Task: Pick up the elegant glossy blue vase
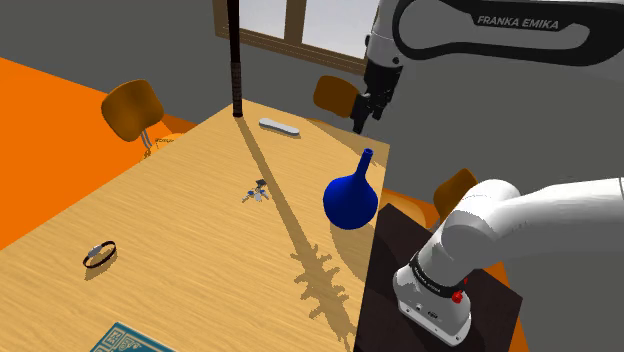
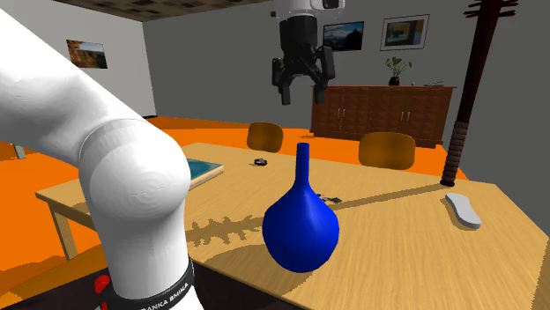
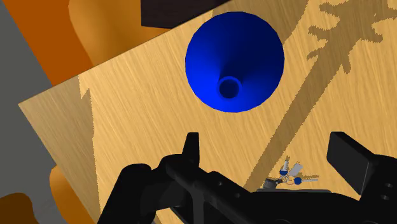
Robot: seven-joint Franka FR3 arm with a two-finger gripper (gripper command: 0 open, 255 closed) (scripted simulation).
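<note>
The blue vase (image 1: 352, 196) has a round belly and a long thin neck, and it stands upright near the table edge closest to the robot stand. The second exterior view shows the vase (image 2: 301, 225) big in the foreground. My black gripper (image 1: 365, 110) hangs well above its neck, open and holding nothing. In the second exterior view, the gripper (image 2: 301, 88) points down with its fingers spread. Seen from the wrist, the vase's mouth (image 3: 229, 87) lies beyond the open gripper (image 3: 267, 153), not between the fingers.
On the wooden table (image 1: 180, 230) lie a bunch of keys (image 1: 257, 192), a grey flat object (image 1: 280, 127), a dark ring (image 1: 100, 254) and a teal book (image 1: 125, 340). A dark pole (image 1: 236, 60) stands at the far edge. Brown chairs (image 1: 135, 108) surround the table.
</note>
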